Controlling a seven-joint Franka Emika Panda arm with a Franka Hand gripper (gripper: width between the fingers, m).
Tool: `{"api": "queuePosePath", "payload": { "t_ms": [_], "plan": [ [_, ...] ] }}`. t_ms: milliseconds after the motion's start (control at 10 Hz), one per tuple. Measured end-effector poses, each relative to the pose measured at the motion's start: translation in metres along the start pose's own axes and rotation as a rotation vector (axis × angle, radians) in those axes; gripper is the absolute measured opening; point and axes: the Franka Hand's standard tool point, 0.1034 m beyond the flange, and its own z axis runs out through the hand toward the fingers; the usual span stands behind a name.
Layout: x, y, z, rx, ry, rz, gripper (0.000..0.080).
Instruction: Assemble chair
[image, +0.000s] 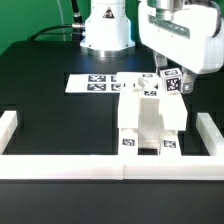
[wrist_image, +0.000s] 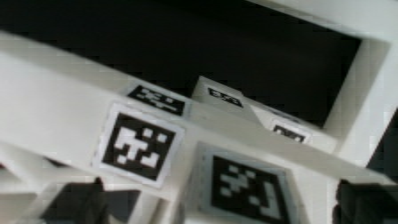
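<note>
The partly built white chair (image: 150, 122) stands at the front middle against the border wall, with tags on its front feet. My gripper (image: 172, 78) hangs over its back right corner, open around a small tilted white tagged chair part (image: 172, 84). In the wrist view my gripper (wrist_image: 222, 200) has that tagged part (wrist_image: 249, 185) between its dark fingertips (wrist_image: 80, 200). Another tagged white face (wrist_image: 139, 145) and more tagged chair surfaces (wrist_image: 214, 97) lie just behind it. Whether the part touches the chair is hidden.
The marker board (image: 98, 83) lies flat behind the chair on the black table. The white border wall (image: 60, 167) runs along the front, with side pieces at the exterior view's left (image: 8, 128) and right (image: 210, 130). The robot base (image: 105, 30) stands at the back.
</note>
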Motion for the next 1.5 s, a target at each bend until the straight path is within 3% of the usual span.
{"api": "queuePosePath", "payload": {
  "t_ms": [1500],
  "plan": [
    [0.0009,0.0010,0.0003,-0.021,0.009,-1.026,0.0649]
  ]
}}
